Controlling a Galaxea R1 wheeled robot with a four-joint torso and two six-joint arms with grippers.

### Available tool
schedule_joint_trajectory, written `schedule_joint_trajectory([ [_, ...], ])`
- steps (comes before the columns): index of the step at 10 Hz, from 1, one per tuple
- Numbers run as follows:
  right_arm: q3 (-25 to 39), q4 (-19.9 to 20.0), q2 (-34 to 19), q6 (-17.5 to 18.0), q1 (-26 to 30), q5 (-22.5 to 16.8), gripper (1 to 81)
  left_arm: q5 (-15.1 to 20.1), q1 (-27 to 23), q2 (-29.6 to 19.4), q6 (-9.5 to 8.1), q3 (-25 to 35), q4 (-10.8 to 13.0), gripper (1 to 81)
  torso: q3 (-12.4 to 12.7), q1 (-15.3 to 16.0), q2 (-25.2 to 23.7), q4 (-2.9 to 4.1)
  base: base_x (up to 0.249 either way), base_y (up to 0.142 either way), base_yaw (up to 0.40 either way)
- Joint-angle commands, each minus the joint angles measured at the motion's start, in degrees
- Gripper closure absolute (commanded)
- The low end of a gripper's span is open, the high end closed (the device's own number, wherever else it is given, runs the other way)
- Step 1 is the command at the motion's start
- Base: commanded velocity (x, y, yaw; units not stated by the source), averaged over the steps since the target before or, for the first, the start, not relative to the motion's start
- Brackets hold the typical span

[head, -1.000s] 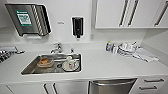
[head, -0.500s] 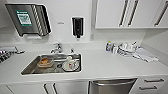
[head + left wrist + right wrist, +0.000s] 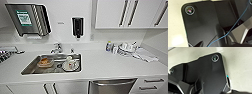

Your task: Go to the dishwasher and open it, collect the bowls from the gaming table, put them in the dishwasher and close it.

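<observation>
The dishwasher (image 3: 112,86) sits under the white counter, right of the sink, in the head view. Its brushed steel front is shut, with a horizontal bar handle (image 3: 113,82) along its top edge. I face the counter from close by. The bowls and the gaming table are out of view. The wrist views show the robot's own dark plate above a pale floor.
A steel sink (image 3: 53,64) holds an orange item (image 3: 45,61) and white dishes (image 3: 70,64). Bottles and crockery (image 3: 123,48) stand at the back right of the counter (image 3: 105,63). White cabinets (image 3: 127,13), a paper towel dispenser (image 3: 28,18) and a soap dispenser (image 3: 77,26) hang on the wall.
</observation>
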Motion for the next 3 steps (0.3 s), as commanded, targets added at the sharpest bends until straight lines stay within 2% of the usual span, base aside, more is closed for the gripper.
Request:
schedule_joint_trajectory([
  [1,-4.0,-1.1,2.1,-1.5,-0.7,-2.7,1.0,4.1,-2.4,0.3,-0.37,-0.3,-0.2,1.0,0.0,0.0,0.0,0.0,0.0,0.0,0.0],
  [3,-5.9,-2.9,4.9,-1.5,-0.7,-2.9,1.0,4.0,-3.1,0.8,-0.37,-0.3,-0.2,1.0,0.0,0.0,0.0,0.0,0.0,0.0,0.0],
])
